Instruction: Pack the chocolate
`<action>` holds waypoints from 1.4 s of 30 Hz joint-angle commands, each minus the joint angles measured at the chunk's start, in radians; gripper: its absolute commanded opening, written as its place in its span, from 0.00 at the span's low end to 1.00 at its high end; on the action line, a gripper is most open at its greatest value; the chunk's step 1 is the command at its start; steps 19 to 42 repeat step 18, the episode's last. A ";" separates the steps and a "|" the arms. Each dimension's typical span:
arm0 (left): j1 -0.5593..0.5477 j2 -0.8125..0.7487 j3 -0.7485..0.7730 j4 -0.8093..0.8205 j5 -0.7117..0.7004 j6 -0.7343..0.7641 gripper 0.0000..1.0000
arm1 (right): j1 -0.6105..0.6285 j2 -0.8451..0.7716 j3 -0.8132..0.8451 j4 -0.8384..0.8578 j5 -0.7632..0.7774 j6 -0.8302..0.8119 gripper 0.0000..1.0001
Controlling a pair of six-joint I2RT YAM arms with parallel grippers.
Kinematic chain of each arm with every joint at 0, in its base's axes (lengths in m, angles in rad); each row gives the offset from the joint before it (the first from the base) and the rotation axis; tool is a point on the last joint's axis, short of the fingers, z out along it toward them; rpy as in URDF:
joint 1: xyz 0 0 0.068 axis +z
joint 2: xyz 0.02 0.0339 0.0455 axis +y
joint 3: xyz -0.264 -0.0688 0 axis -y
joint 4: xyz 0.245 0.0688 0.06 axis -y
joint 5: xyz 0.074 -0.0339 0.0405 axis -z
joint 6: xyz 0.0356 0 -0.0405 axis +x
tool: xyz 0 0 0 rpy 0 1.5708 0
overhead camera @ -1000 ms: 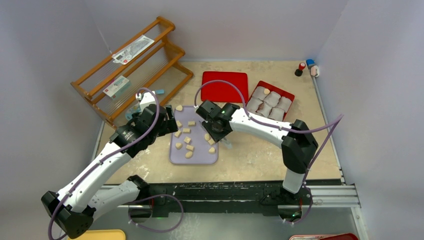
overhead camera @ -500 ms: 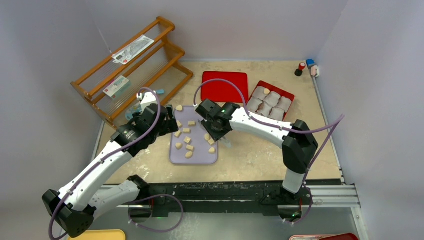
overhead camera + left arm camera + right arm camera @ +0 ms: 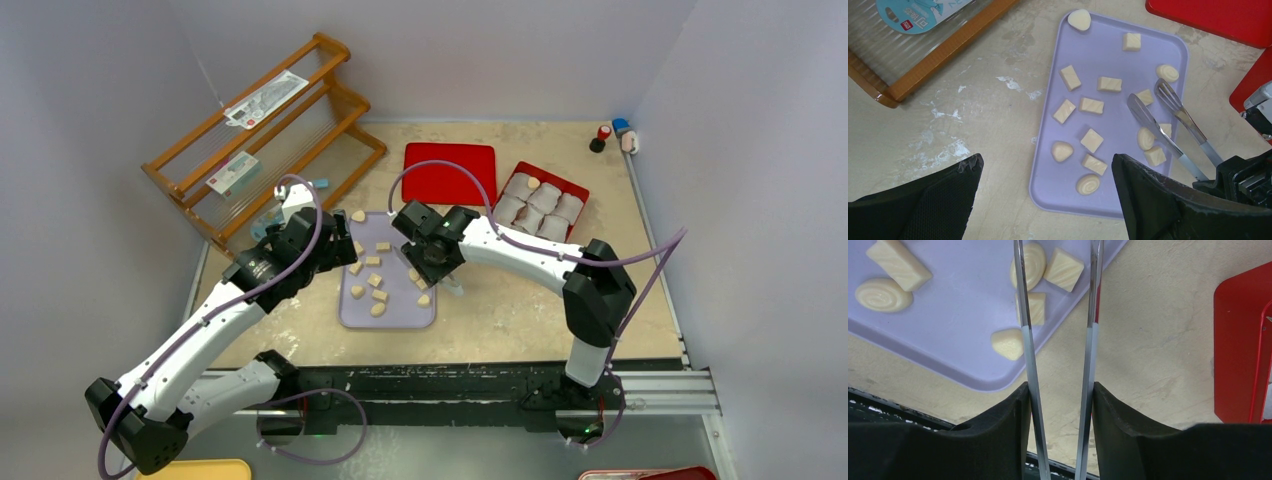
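Several pale tan chocolate pieces [image 3: 373,262] lie on a lilac tray [image 3: 392,308]; they also show in the left wrist view [image 3: 1091,105] and the right wrist view [image 3: 899,264]. My right gripper [image 3: 435,258] [image 3: 1059,387] is shut on metal tongs [image 3: 1028,355] [image 3: 1168,125], whose open tips hang over the tray's right side, a square piece [image 3: 1145,96] between them. My left gripper [image 3: 335,255] [image 3: 1047,160] is open and empty above the tray's left edge. A red box [image 3: 578,190] of white paper cups holds one chocolate [image 3: 534,183].
A flat red lid [image 3: 450,172] lies behind the tray. A wooden rack [image 3: 265,130] stands at the back left. Small bottles [image 3: 612,135] stand in the back right corner. A yellow tray [image 3: 200,470] and a red one [image 3: 640,473] lie below the table's near edge.
My right gripper with the tongs has stayed in place over the tray. The left arm has barely moved.
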 commanded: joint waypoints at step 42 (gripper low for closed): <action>0.000 0.004 0.004 0.028 0.009 -0.005 1.00 | 0.006 -0.060 -0.044 0.019 0.024 0.010 0.00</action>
